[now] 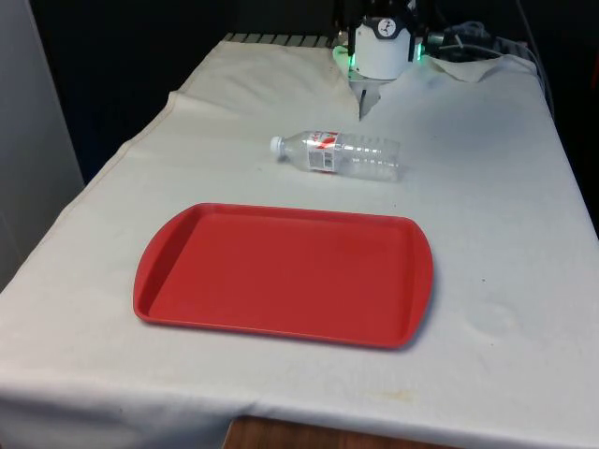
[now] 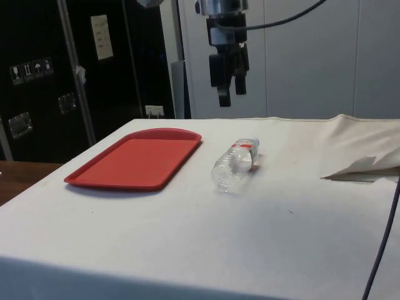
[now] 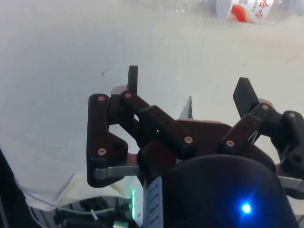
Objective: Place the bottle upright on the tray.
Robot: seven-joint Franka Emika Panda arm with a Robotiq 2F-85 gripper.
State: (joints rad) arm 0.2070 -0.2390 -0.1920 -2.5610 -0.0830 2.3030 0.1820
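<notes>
The hand is hanging in the air above the far part of the tabletop, its two black fingers standing apart with nothing between them, as the wrist view is showing most plainly; in the front view the hand is partly cut off by the top edge, so little beyond its pale body is showing there. Just below and in front of it, one clear plastic water bottle is lying on its side on the cloth, its white cap pointing toward the front view's left and a red-and-white label wrapping its middle; the hand is not touching it. In the wrist view the bottle is running off the picture's edge, so just a strip of label and clear plastic is visible. In the side view the bottle is lying near the tray, apart from it. One red rectangular tray with rounded corners and a raised rim is sitting flat on the tabletop, nearer the front camera than the bottle. A white cloth is covering the tabletop, lying wrinkled and folded at the far end. Dark cabinets are standing behind the tray side, and a dark cable is trailing down at the side view's edge.
</notes>
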